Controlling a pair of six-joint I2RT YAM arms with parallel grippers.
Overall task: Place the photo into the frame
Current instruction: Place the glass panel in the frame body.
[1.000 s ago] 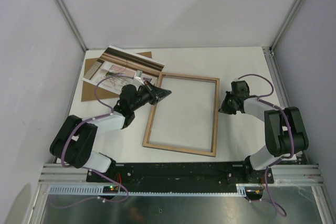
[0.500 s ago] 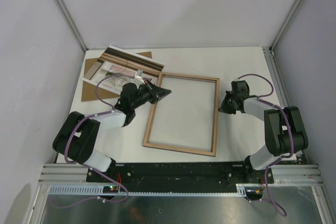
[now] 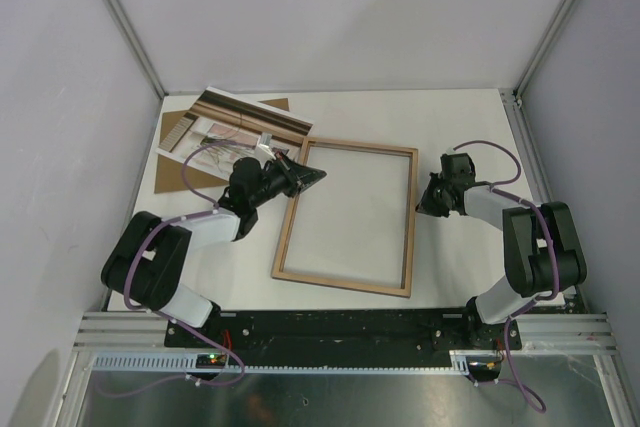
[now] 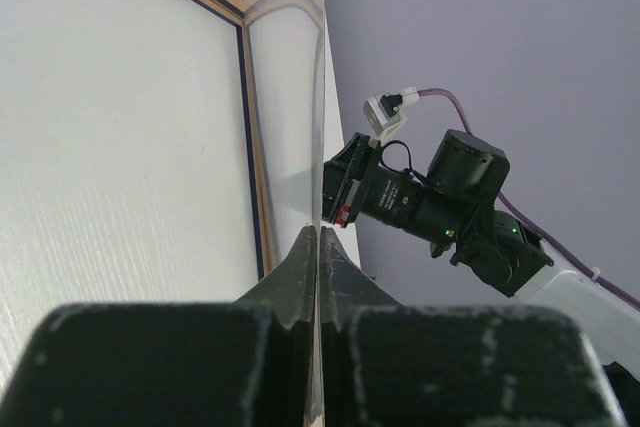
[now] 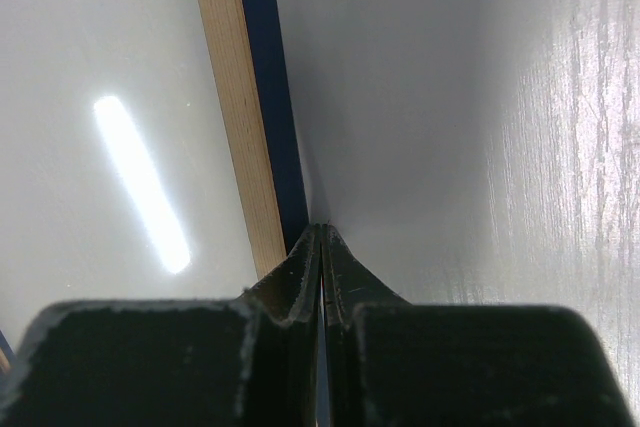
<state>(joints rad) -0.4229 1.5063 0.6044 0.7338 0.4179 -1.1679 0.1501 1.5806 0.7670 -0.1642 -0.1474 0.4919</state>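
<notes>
White bench [image 3: 460, 127]: left hand [image 3: 318, 177] pinched shut on a clear sheet high above the frame [image 3: 345, 285], right hand [image 3: 419, 207] shut at its right rail, maybe gripping it.

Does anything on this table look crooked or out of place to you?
The frame lies skewed to the table's edges, light wood side up. The photo sits crooked at the far left, partly over a brown board, not in the frame. Nothing looks spilled or broken.
</notes>
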